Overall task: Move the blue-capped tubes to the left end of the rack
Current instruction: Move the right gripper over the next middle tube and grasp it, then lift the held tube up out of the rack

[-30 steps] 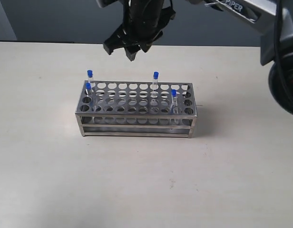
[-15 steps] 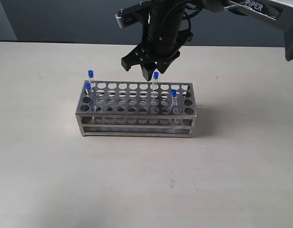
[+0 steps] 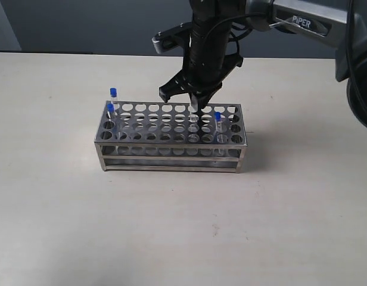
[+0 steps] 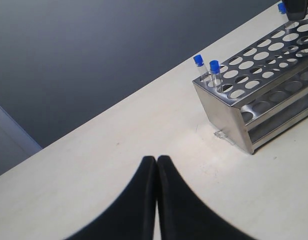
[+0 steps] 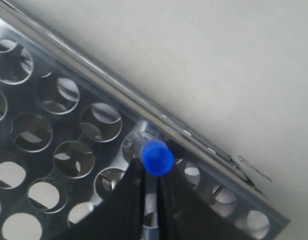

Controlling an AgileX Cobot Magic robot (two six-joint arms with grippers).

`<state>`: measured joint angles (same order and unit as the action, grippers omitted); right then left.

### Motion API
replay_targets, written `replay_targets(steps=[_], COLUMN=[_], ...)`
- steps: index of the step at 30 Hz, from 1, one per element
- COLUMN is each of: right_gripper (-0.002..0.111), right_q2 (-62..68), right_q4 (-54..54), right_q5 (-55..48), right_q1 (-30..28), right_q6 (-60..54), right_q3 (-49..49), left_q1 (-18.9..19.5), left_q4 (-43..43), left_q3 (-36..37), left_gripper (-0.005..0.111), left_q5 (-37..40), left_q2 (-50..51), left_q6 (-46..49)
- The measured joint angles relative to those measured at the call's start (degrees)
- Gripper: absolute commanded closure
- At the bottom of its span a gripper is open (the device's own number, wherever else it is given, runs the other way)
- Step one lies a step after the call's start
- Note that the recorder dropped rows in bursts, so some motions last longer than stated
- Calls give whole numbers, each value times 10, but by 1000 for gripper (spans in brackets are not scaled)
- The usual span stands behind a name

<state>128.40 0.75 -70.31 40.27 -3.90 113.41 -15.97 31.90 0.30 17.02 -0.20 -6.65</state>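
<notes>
Pickup of one of the blue-capped tubes looks like the step in hand. The right gripper hangs low over the rack, right of centre, at the back row, on the back-row tube. In the right wrist view the blue cap sits right at the fingertips, which are drawn close with a thin slit between them. You cannot tell whether they pinch the tube or only flank it. The left gripper is clenched on nothing, over the table, well apart from the rack's left end.

The other tubes: the far-left tube and near-left tube already stand in holes at the left end. The right-hand tube stands near the right end, just beside the working gripper.

To do it well:
- Clamp just under the cap, tube centred between the pads. A hold on the cap alone likely slips.
- Confirm the pinch before you raise anything.
- Lift straight up. Any tilt probably binds the tube in its hole and drags the rack along.
- Clear the top plate fully before you travel left.
- Mind the right-hand tube; don't let the wrist sweep it.
- Aim for a free hole next to the two left tubes and lower vertically.
</notes>
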Motion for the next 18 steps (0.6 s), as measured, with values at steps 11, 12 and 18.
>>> replay_targets(steps=[11, 12, 18], right_gripper=[102, 102, 102], right_q2=[1, 1, 1], right_q4=[0, 0, -7], right_q5=[0, 0, 4], right_q1=[0, 0, 0], right_q6=[-1, -1, -23], right_q3=[0, 0, 0], left_q1=[0, 0, 0], left_q4=[0, 0, 0], left_q3=[0, 0, 0], left_gripper=[106, 106, 106], left_q5=[0, 0, 0], left_q2=[0, 0, 0], left_q6=[0, 0, 0])
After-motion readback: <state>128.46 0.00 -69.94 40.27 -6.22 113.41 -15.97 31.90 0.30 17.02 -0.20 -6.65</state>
